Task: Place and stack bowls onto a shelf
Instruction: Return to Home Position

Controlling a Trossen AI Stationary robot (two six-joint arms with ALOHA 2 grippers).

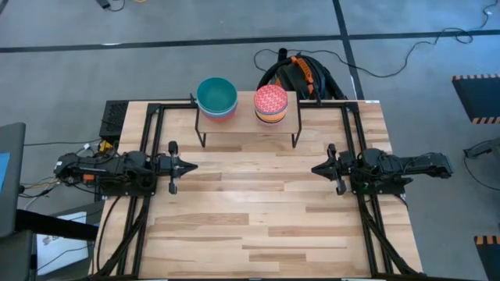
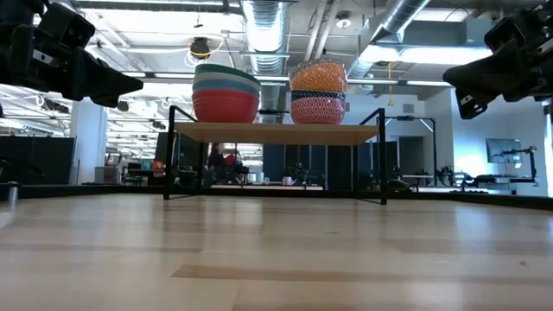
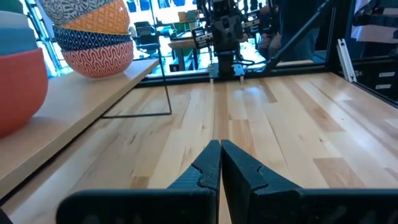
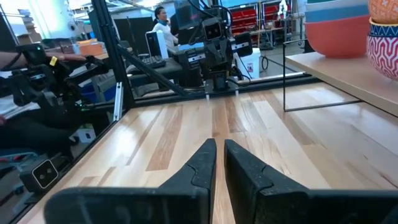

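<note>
The shelf (image 1: 248, 125) stands at the table's far middle on thin black legs. Two stacks of bowls rest on it. The left stack (image 1: 216, 97) has a teal bowl on top and a red one at the bottom (image 2: 225, 105). The right stack (image 1: 271, 103) is of patterned bowls, with a pink-red one on top. My left gripper (image 1: 194, 165) hovers level at the table's left side, shut, with nothing in it (image 3: 221, 146). My right gripper (image 1: 314, 168) hovers level at the right side, facing it. A narrow gap shows between its fingertips (image 4: 219, 144), and nothing is in it.
Bare wooden tabletop (image 1: 250, 211) lies between the two grippers and in front of the shelf. Black frame rails (image 1: 148, 133) run along both sides of the table. A black and orange bag (image 1: 301, 74) lies on the floor behind the table.
</note>
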